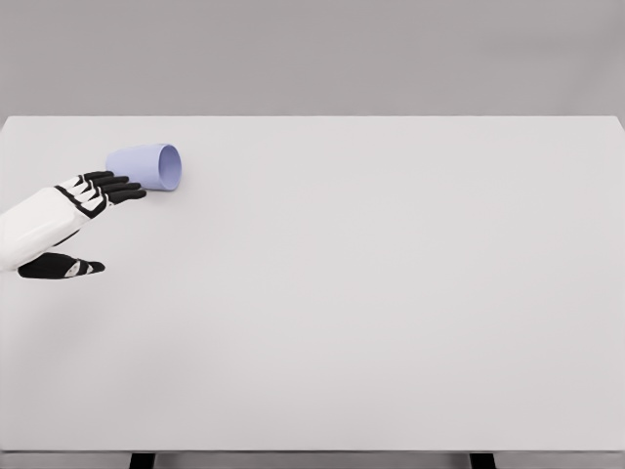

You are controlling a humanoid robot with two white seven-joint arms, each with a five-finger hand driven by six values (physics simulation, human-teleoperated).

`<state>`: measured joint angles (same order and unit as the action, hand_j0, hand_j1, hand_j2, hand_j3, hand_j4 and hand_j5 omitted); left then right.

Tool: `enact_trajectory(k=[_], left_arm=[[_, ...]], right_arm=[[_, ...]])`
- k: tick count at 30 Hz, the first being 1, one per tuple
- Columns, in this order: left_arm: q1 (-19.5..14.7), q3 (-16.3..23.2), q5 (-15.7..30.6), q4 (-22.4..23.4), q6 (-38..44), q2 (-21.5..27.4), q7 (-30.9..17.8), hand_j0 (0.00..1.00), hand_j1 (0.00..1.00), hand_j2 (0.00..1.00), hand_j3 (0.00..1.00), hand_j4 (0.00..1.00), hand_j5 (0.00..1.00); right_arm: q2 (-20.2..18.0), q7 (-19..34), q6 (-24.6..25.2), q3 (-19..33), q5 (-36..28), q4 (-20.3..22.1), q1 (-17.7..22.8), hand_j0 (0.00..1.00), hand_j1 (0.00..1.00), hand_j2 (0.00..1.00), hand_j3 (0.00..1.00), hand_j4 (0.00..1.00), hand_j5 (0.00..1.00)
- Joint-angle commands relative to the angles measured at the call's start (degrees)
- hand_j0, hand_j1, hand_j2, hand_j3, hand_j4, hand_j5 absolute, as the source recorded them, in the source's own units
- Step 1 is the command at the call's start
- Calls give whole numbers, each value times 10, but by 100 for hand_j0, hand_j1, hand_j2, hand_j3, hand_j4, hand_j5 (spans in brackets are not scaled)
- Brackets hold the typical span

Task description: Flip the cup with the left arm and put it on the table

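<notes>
A wide white tabletop [391, 293] fills the view. At its left side the left robot hand [83, 210] reaches in with fingers extended and spread, thumb apart below, gripping nothing. Just beyond its fingertips, a lavender cup [146, 166] lies on its side, mouth facing right.

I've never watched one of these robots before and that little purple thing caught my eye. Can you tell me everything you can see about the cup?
The cup is pale lavender, plain and smooth, with no handle showing. It lies on its side on the white table, far left near the back edge, its open mouth facing right. The left hand reaches toward it with fingers extended, fingertips just at its near side; whether they touch is unclear.
</notes>
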<state>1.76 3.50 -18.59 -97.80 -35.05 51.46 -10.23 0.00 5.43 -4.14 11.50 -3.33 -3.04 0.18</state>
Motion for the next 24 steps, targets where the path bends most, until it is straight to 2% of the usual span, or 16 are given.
enact_trajectory(k=[1, 12, 15, 16, 17, 18, 20, 21, 22, 23, 24], left_arm=[[-1, -1, 3, 0, 0, 0, 0, 100, 100, 100, 100, 100, 100], [-7, -8, -4, 8, 0, 1, 2, 100, 100, 100, 100, 100, 100], [-16, -31, -4, 19, 0, 0, 0, 100, 100, 100, 100, 100, 100], [-20, -21, 1, 19, 0, 2, -1, 100, 100, 100, 100, 100, 100], [-29, -20, 6, 19, 0, 6, -13, 100, 100, 100, 100, 100, 100], [-47, -19, 7, 21, 0, 11, -48, 100, 100, 100, 100, 100, 100], [-95, -17, 14, 37, 0, 6, -159, 100, 100, 100, 100, 100, 100], [-118, -15, 29, 49, 27, 5, -213, 100, 100, 100, 100, 100, 100], [-140, -3, 44, 54, 78, 2, -248, 100, 100, 100, 100, 100, 100], [-163, 16, 47, 63, 122, -3, -248, 100, 100, 100, 100, 100, 100], [-197, 48, 47, 90, 151, -17, -248, 100, 100, 100, 100, 100, 100]], right_arm=[[0, 1, 0, 1, -4, 0, 0, 100, 100, 100, 100, 100, 100], [0, 1, 0, 0, 0, 0, 0, 100, 100, 100, 100, 100, 100], [0, 1, 0, -1, 0, 0, 0, 100, 100, 100, 100, 100, 100], [0, 1, 0, -1, 0, 0, 0, 100, 100, 100, 100, 100, 100], [0, 1, 0, 0, 0, 0, 0, 100, 100, 100, 100, 100, 100], [0, 1, 0, 0, 0, 0, 0, 100, 100, 100, 100, 100, 100], [0, 1, 0, 0, 0, 0, 0, 100, 100, 100, 100, 100, 100], [0, 1, 0, -1, 0, 0, 0, 100, 100, 100, 100, 100, 100], [0, 1, 0, -1, 0, 0, 0, 100, 100, 100, 100, 100, 100], [0, 1, 0, 0, 0, 0, 0, 100, 100, 100, 100, 100, 100], [0, 1, 0, 0, 0, 0, 0, 100, 100, 100, 100, 100, 100]])
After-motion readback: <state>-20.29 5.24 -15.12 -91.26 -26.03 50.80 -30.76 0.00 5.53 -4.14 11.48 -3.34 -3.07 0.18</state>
